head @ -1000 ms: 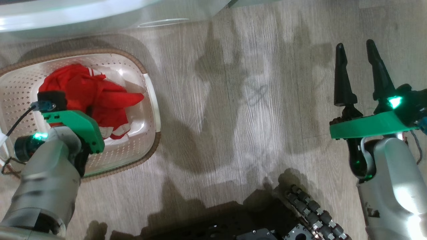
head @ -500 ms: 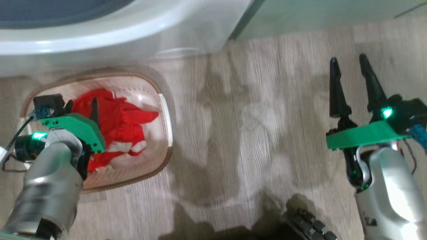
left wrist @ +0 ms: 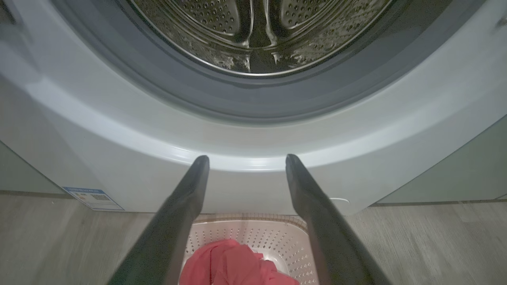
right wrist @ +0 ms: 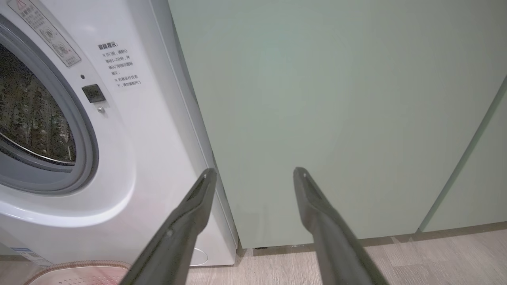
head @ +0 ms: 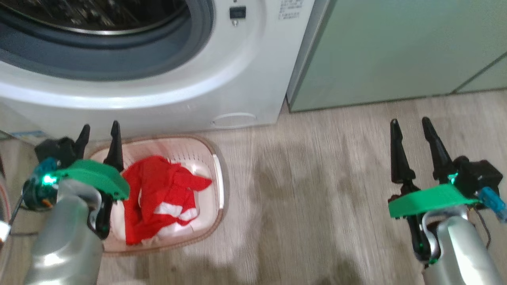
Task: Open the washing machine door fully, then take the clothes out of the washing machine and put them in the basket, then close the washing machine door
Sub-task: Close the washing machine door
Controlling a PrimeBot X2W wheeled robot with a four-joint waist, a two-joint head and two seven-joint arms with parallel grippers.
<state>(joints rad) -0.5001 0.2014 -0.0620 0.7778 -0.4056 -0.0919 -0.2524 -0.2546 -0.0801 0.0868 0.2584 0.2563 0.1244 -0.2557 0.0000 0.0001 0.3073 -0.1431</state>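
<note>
Left hand (head: 101,126) spread; clothes (head: 158,198) lie in the basket.

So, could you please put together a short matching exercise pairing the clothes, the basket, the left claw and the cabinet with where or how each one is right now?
1. clothes
2. basket
3. left claw
4. cabinet

A. pale green, right of the washing machine
B. open, holding nothing
C. lying in the basket
D. on the floor before the washing machine

Pairs: 1-C, 2-D, 3-B, 4-A.
</note>
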